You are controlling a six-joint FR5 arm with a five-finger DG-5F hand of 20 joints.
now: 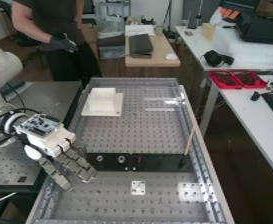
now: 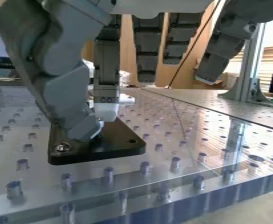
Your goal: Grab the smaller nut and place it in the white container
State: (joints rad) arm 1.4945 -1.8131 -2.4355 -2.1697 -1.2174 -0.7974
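Grey hand [image 1: 74,164] released, fingers [image 1: 80,165] relaxed, thumb [image 2: 65,97] hiding part of black plate [image 2: 120,145], rings [image 1: 121,159] there hard to distinguish

We observe a robotics lab: robot arm [image 1: 1,65], perforated metal bench [image 1: 107,200], equipment-laden side table [image 1: 250,107], storage shelving [image 1: 115,11].

No text, label, brand, number or sign legible on any surface, in high view or in wrist view.
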